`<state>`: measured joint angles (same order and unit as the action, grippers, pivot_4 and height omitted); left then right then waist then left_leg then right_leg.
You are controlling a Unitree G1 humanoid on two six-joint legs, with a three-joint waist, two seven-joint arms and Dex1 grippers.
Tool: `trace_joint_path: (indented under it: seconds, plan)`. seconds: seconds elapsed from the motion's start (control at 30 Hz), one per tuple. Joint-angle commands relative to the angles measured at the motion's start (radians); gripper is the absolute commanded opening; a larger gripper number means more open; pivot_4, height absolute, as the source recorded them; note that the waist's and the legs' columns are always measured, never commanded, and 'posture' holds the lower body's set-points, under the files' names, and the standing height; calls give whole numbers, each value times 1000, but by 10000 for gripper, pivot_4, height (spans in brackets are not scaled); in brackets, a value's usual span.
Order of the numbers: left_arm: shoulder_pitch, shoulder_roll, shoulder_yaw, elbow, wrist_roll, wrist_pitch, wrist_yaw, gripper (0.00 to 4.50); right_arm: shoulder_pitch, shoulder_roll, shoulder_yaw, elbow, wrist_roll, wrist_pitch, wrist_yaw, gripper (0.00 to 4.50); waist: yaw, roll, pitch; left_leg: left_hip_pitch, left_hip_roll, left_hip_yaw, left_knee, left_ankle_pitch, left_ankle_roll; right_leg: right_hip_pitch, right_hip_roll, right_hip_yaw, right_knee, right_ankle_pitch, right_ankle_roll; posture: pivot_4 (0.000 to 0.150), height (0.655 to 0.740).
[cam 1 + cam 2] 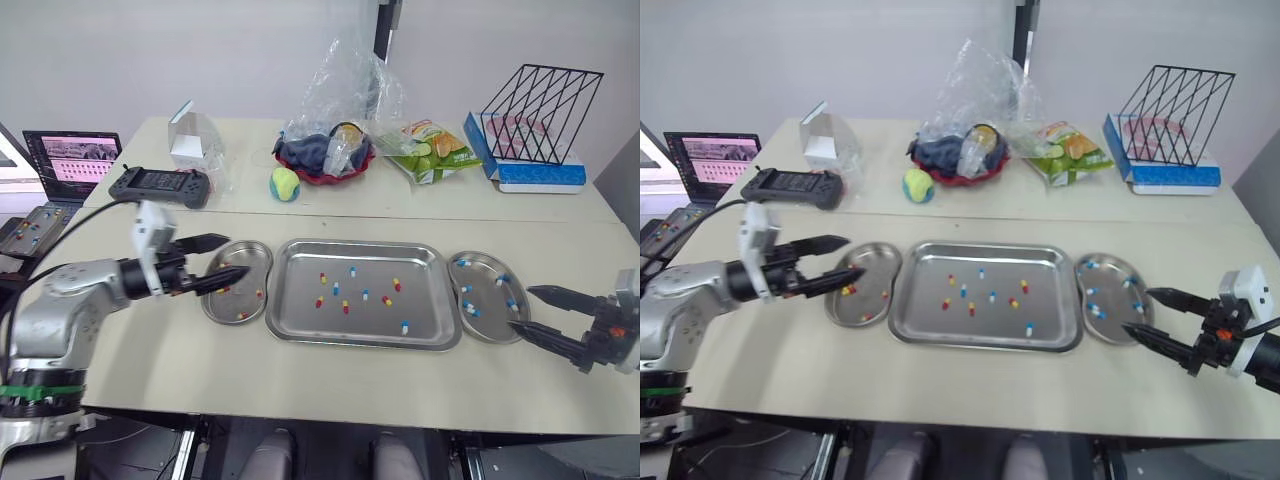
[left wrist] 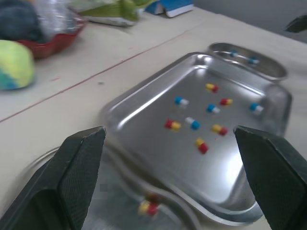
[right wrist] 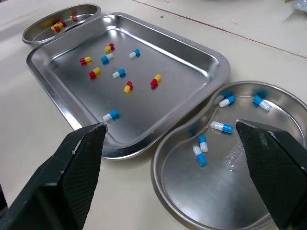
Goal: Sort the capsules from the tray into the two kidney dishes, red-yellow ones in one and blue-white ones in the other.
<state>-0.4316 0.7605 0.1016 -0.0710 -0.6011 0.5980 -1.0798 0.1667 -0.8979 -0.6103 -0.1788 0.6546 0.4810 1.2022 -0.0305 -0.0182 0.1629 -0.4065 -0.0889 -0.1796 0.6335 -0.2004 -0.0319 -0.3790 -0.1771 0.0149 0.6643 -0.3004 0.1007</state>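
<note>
Left gripper point(image 1: 238, 254) hangs with its fingers spread wide and nothing between them. Its tips are right over the left dish point(image 1: 225, 305), and a few red-yellow capsules point(image 1: 243, 315) lie just below them.

Over to the right gripper point(image 1: 521, 308): it is spread too, and empty. Its tips are just beside the near rim of the right dish point(image 3: 225, 187), with the blue-white capsules point(image 3: 201, 143) lying just ahead of its fingers.

The tray point(image 1: 360, 244) sits between the two grippers, touching or almost touching both dishes. A scatter of both colours waits on its floor, so the sorting looks partly done.

Closest to the right gripper is a blue-white capsule point(image 3: 110, 115), alone by the tray's near wall.

These capsules should weigh next to nothing. They are smooth, rounded, thin-shelled things, likely to roll or skid on polished steel at the first nudge. Squeezed hard, one could dent or pop apart at the joint.

The sensible hold is across the waist, where the two colours meet, with one finger on each long side. The tips would need to come right down to the metal, because each capsule lies flat. The one by the wall is awkward, since a finger may not fit between the wall and the capsule.
</note>
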Motion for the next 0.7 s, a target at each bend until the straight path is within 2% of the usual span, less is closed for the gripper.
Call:
trace_joint_path:
  seconds: [0.03, 0.23, 0.5, 0.53, 0.7]
  plan:
    - [-64, -23, -102, -100, 13, 62, 16, 45000, 51, 7, -64, -99, 42, 5, 0, 44755, 1, 0, 0, 0, 0, 0, 0, 0, 0, 0, 0, 0, 0, 0, 0, 1500, 7391]
    - [-141, -64, -271, -82, 138, 56, 37, 45000, 135, 26, -92, -197, 65, 10, -20, 44755, 5, -1, 1, 1, 0, 0, 2, -1, 1, 4, 0, -1, -1, 0, 0, 1500, 7391]
    - [-180, -135, -346, 3, 230, 14, 42, 45000, 166, 52, -100, -216, 51, -10, -56, 44755, 14, -1, 1, 2, -1, 0, 4, -2, 3, 7, 0, -1, -4, 0, 1, 1500, 7391]
    - [-181, -144, -350, 15, 240, 13, 48, 39501, 170, 54, -102, -217, 49, -13, -59, 45000, 15, -1, 1, 2, -1, 0, 5, -2, 4, 7, 0, -1, -4, 0, 1, 1500, 7391]
    - [-163, -184, -378, 35, 273, -1, 53, 23398, 179, 60, -103, -210, 44, -17, -69, 45000, 16, -1, 1, 2, -1, 0, 5, -2, 4, 8, 0, -1, -4, 0, 1, 1500, 7391]
